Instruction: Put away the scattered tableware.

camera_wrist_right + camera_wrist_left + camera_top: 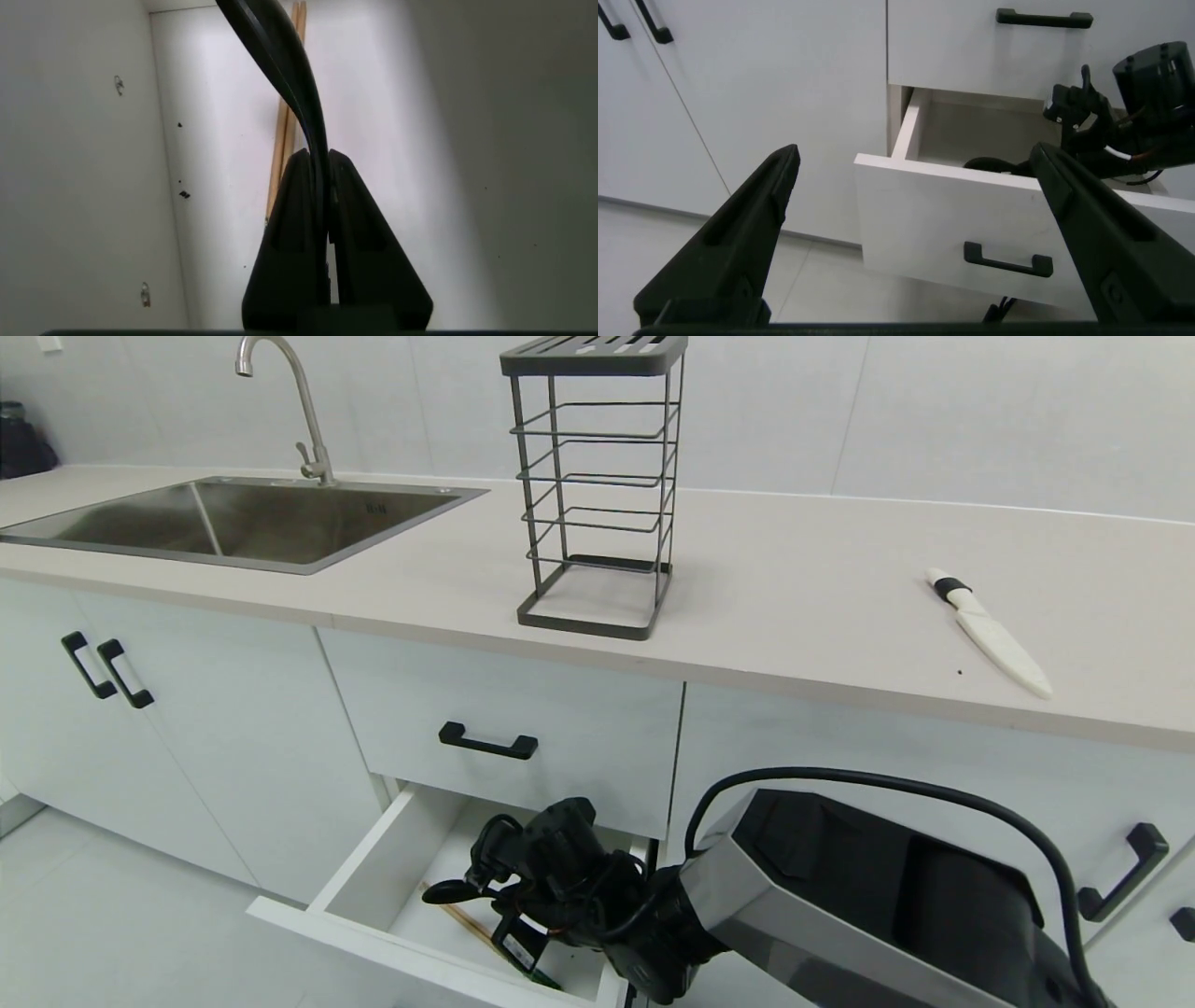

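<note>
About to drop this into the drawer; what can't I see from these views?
Spoon bowl: right wrist view, cut off by the picture edge.
Chopsticks: right wrist view, one end hidden behind the right gripper.
Drawer floor: head view, partly covered by that gripper; left wrist view, blocked by the drawer front.

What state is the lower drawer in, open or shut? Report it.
Open: the drawer is pulled out, its white floor and chopsticks exposed.
</note>
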You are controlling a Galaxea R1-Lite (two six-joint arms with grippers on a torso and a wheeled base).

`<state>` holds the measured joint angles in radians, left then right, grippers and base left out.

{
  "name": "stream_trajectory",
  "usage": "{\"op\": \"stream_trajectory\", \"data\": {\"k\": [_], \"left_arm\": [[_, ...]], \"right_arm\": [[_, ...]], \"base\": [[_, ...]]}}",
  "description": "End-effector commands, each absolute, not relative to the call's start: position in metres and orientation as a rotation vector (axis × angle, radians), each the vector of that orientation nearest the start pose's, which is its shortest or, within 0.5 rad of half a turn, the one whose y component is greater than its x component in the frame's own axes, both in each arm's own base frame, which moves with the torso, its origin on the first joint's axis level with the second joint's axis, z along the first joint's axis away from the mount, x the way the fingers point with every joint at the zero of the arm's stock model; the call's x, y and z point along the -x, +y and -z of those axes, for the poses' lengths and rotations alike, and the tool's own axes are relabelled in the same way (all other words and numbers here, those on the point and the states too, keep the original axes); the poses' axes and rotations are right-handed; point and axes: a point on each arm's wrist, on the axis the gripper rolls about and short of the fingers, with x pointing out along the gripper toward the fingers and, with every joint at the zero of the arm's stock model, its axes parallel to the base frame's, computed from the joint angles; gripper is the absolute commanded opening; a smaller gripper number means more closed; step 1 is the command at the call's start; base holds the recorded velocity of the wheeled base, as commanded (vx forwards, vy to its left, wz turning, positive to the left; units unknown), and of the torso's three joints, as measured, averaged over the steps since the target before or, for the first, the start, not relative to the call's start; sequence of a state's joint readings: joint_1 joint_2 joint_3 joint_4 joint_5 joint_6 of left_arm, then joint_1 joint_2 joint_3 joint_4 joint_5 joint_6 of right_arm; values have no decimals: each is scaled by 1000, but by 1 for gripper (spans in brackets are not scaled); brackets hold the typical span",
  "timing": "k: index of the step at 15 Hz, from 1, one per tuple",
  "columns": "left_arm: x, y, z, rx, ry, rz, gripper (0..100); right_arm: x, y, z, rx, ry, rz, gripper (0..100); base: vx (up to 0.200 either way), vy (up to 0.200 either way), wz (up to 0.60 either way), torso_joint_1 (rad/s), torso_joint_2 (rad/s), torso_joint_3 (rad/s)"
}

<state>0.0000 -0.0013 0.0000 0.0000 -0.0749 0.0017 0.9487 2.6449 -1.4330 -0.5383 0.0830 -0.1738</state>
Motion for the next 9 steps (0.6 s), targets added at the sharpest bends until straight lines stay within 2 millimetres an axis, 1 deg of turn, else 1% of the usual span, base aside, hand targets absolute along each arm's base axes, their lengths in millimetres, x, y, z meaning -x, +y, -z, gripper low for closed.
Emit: {"op": "stream_trajectory", "data": {"k": [1, 3, 4, 9], "left_arm": [[23, -2, -75, -2, 0, 75, 100], [23, -2, -75, -2, 0, 75, 100], [23, -2, -75, -2, 0, 75, 100], [23, -2, -75, -2, 0, 75, 100]], "right_arm": [[-276, 388, 58, 450, 552, -1051, 0], [-276, 388, 58, 449, 550, -1051, 0], [-276, 388, 58, 449, 552, -1051, 100], [-275, 390, 58, 445, 542, -1054, 100]], "base": [[0, 0, 0, 0, 0, 0], [0, 0, 0, 0, 0, 0], [0, 0, 0, 0, 0, 0], [0, 0, 0, 0, 0, 0]]}}
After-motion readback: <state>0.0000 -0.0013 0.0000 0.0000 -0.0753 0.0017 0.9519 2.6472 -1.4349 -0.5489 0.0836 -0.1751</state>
